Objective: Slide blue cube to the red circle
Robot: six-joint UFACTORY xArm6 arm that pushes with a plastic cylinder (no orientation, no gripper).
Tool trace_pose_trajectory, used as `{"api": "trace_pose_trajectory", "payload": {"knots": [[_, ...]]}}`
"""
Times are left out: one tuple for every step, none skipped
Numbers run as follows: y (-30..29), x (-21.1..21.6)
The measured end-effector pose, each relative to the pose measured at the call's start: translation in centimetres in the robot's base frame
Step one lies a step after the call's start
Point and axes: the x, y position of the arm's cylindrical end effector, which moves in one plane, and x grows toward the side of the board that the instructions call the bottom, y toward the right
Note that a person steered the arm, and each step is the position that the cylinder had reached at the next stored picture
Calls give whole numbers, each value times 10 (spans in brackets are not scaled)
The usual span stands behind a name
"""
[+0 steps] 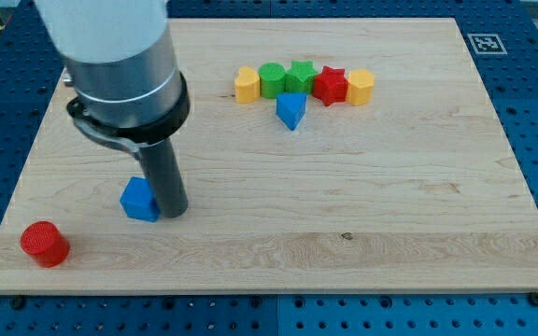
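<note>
Here my tip (173, 213) touches one blue cube (139, 200), near one red circle (44, 244).

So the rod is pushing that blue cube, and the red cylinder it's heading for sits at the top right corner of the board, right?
Not quite. The camera view shows the red cylinder near the board's bottom left corner, not top right. The rest holds: my tip is against the blue cube, on its right side.

Bare board between blue cube (139, 200) and red circle (44, 243); other blocks well apart.
</note>
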Motion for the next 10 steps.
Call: {"api": "trace_pose_trajectory", "payload": {"knots": [[-14, 5], [-27, 9], [-33, 10], [-28, 8], [-24, 2], [-24, -4], [-24, -7], [-24, -8], [-22, -13], [-21, -23]]}}
